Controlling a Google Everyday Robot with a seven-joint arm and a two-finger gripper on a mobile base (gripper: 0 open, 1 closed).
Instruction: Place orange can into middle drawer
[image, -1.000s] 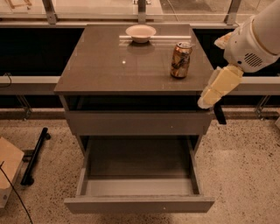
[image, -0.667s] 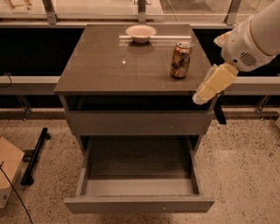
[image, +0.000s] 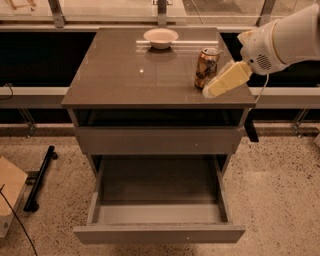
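Covering part of the orange can (image: 206, 64), claw (image: 210, 91) hovers beside it.

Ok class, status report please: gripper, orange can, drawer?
Arm's gripper low beside orange can, contact unclear. That can upright on cabinet top, not lifted. The middle drawer pulled open below. Nothing blocking; white bowl far back.

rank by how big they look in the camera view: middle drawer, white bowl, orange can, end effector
1. middle drawer, clearly largest
2. end effector, close beside the orange can
3. orange can
4. white bowl, farther back
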